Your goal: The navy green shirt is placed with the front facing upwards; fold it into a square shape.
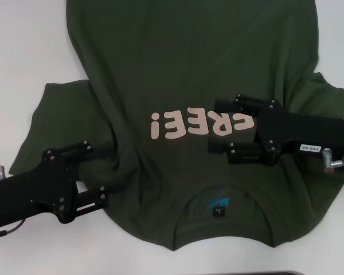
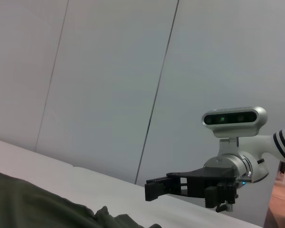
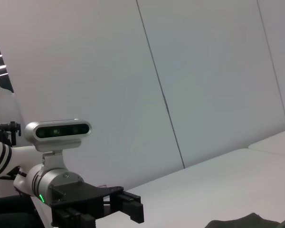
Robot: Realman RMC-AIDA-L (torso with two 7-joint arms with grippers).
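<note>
Our left gripper (image 1: 97, 175) sits at eight o'clock in the head view, fingers spread and grasping nothing, over the shirt's (image 1: 189, 74) left shoulder beside the sleeve (image 1: 51, 123). The right gripper (image 1: 218, 127) hangs at three o'clock above the pink letters (image 1: 198, 123), jaws parted and empty too. The shirt lies front up on the white table (image 1: 23, 51), collar (image 1: 221, 200) at six o'clock, with the cloth bunched near the left sleeve. From the left wrist we see the right gripper (image 2: 154, 188) parted above the table (image 2: 109, 185) and a rumpled shirt edge (image 2: 38, 206). The right wrist shows the left gripper (image 3: 128, 209). We judge that no fold is made yet; all the folding remains.
</note>
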